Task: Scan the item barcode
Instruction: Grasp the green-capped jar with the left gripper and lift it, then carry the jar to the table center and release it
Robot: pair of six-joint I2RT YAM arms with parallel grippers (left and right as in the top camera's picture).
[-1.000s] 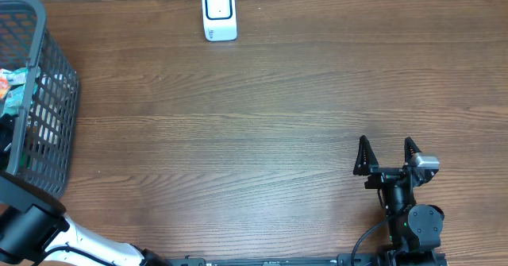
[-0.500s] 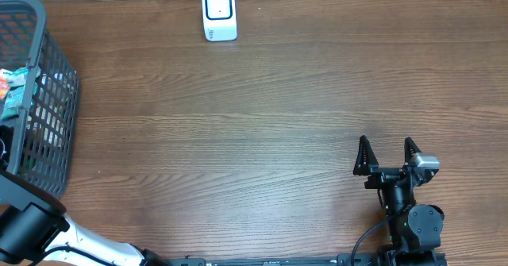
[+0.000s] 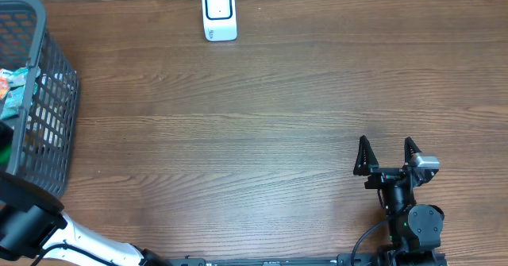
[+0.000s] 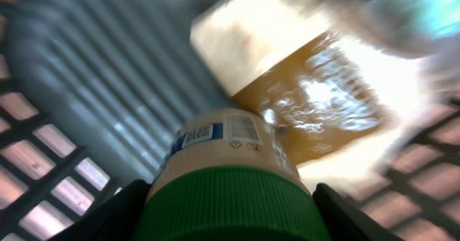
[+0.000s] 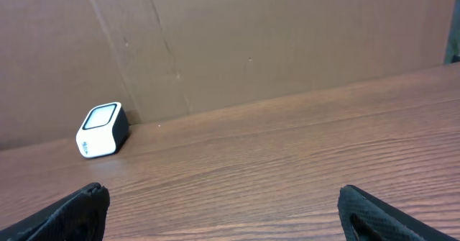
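Bottle (image 4: pixel 228 151) with green cap is inside the basket (image 3: pixel 49 99) at the table's (image 3: pixel 278 115) left end, beside a crinkly packet (image 4: pixel 309 90). Left gripper (image 4: pixel 230 223) jaws clamp its cap. Right gripper (image 3: pixel 389 155) jaws wide apart, nothing between. Scanner (image 3: pixel 219 13) at far edge, well apart.

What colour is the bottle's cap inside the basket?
Green cap, best in the left wrist view.

A dark plastic basket (image 3: pixel 54 111) surrounds the left gripper (image 4: pixel 230 218), with a glossy brown packet (image 4: pixel 310 103) lying just ahead of it. A wooden table (image 3: pixel 278 115) stretches ahead of the right gripper (image 3: pixel 386 145) to a cardboard wall (image 5: pixel 287 32).
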